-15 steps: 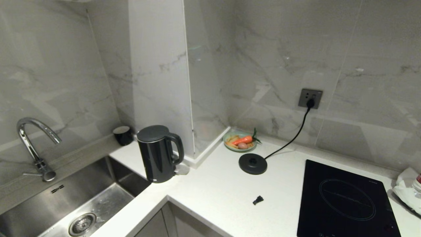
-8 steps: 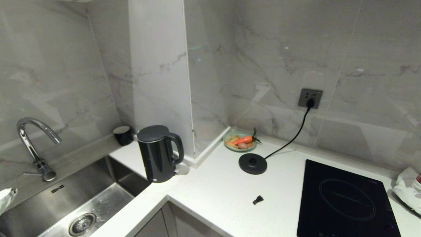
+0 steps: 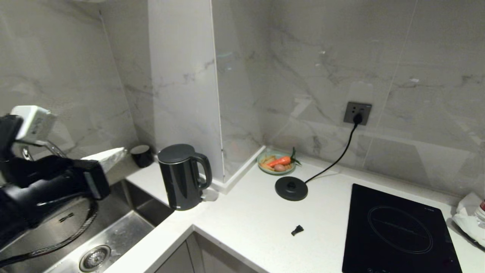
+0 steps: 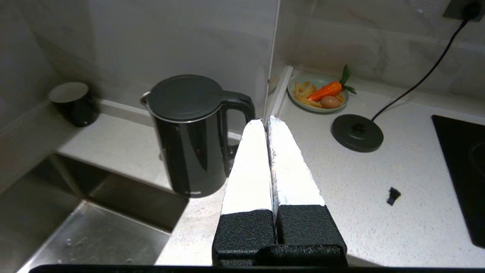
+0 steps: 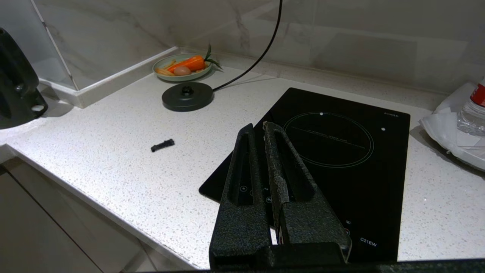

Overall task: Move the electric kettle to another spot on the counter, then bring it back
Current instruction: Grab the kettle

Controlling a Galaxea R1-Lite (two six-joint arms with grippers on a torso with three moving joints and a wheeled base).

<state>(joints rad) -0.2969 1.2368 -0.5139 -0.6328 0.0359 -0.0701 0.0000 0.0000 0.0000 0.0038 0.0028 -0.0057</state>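
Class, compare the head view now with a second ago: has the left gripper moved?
Yes. The left gripper, absent earlier, has come in from the left edge over the sink, in front of the faucet, toward the electric kettle, which stays put.

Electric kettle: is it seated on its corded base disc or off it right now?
Off it. The electric kettle stands upright on the counter beside the sink, while the base disc lies bare further right.

Kettle (image 3: 183,176): glossy blk. Counter (image 3: 250,220): white, fine speckle. Cooktop (image 3: 398,231): blk glass w/ thin ring. Carrot (image 3: 279,161): orange, in pale green dish (image 3: 276,169).
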